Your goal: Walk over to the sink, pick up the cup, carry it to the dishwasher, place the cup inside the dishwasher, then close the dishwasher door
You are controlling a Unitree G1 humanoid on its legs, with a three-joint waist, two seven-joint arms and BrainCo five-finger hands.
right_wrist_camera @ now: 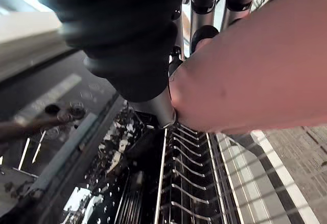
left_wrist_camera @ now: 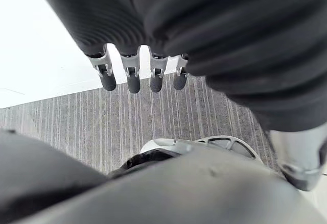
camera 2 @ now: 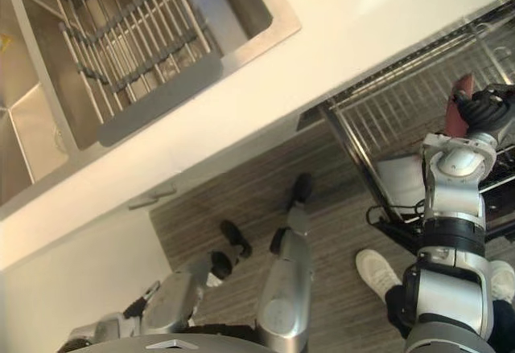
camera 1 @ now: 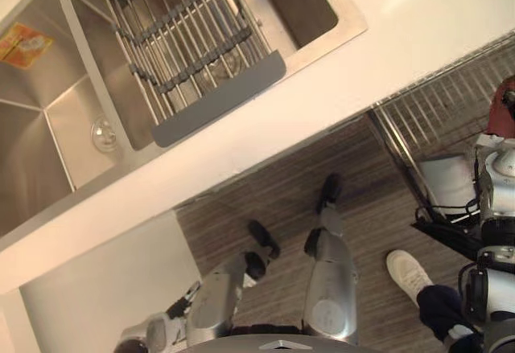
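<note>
Nearest, low at the left of the eye views, the left hand [left_wrist_camera: 133,80] hangs by the robot's side over the striped floor [camera 1: 265,200]. Its fingers are loose and straight, holding nothing. A person's white shoe [camera 1: 406,273] stands on the floor toward the lower right.

Farther out, at the right edge, the right hand [camera 2: 485,108] is raised over the pulled-out wire rack [camera 2: 394,104] of the dishwasher. Its fingers [right_wrist_camera: 220,9] and thumb are clenched round the red cup [right_wrist_camera: 255,66], which is in that hand and not in the sink. In the wrist view the rack's tines lie below the cup, which seems to be clear of them, though I cannot tell for sure.

Beyond the rack the white surface [camera 1: 402,39] runs across the frame. In the upper left is the steel sink [camera 1: 48,120], with a grey slatted drainer [camera 1: 193,39] laid across it.

The step in hand looks like placing the cup inside the dishwasher. The next move probably calls for lowering the cup between the tines until it sits steady, then loosening the fingers and drawing the hand clear. After that the rack must go in and the door be closed.
</note>
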